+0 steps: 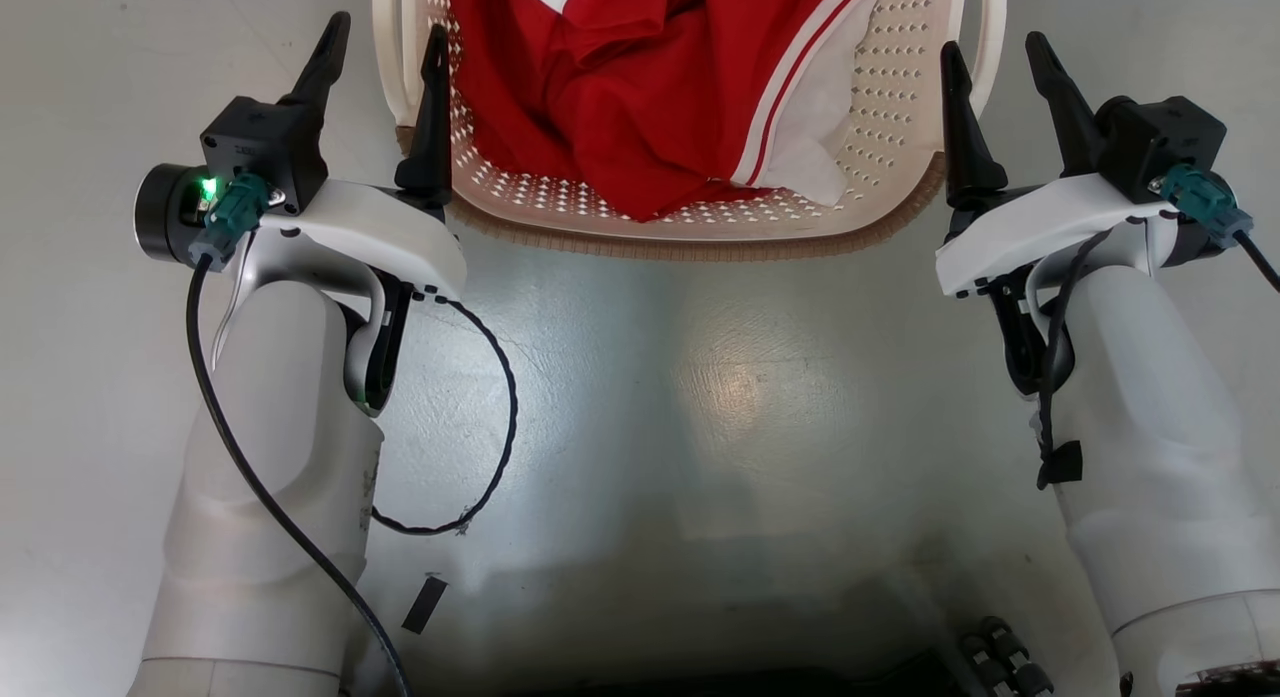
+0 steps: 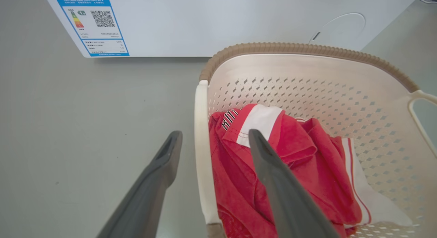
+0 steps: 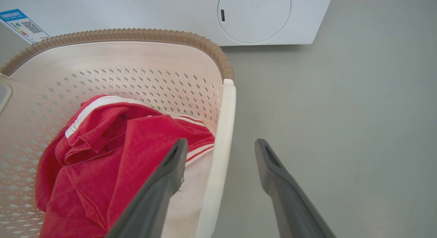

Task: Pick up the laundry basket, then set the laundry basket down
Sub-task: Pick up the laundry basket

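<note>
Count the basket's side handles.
2: left handle sits between the left gripper's open fingers; right handle between the right gripper's open fingers. None seems hidden.

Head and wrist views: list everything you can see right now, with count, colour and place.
basket: one, cream with brown rim, between the grippers, in front of the washer
handles: two, white, one on each side of the basket
garment: one, red with white stripes, crumpled inside the basket
washer: one, white, beyond the basket
door: one, white, round, on the washer front
label: one, blue and white, on the washer corner
floor: grey, all around
left gripper: one, dark, open, straddling the left handle
right gripper: one, dark, open, straddling the right handle
</note>
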{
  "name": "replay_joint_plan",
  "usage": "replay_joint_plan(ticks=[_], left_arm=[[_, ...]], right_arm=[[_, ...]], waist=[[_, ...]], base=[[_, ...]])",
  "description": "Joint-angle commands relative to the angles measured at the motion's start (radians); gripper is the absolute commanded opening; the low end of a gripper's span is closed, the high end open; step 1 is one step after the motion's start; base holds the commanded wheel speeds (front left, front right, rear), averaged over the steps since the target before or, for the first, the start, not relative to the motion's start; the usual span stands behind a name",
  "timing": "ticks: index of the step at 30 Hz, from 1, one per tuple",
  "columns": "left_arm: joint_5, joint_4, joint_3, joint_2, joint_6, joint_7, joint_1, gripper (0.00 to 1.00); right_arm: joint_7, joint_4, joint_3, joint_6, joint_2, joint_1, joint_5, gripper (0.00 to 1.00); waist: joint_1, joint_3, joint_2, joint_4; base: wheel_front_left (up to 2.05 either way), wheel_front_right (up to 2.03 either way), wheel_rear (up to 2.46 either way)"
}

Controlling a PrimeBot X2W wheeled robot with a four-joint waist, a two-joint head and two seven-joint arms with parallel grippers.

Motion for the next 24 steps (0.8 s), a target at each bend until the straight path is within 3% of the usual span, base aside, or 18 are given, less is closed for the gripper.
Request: replay_joint_plan(ticks=[1, 24], left_arm=[[0.006, -0.017, 0.021, 0.018, -0.004, -0.005, 0.010, 1.00], [0.028, 0.044, 0.007, 0.018, -0.010, -0.005, -0.016, 1.00]], right_arm=[[-0.014, -0.003, 0.026, 0.006, 0.009, 0.019, 0.012, 1.00], [-0.014, 0.052, 0.079, 0.006, 0.009, -0.002, 0.053, 1.00]], waist=[[-0.0001, 0.006, 0.0000, 0.002], [-0.0001, 0.046, 0.0000, -0.001]], base=[[0.00, 0.00, 0.00], [0.00, 0.00, 0.00]])
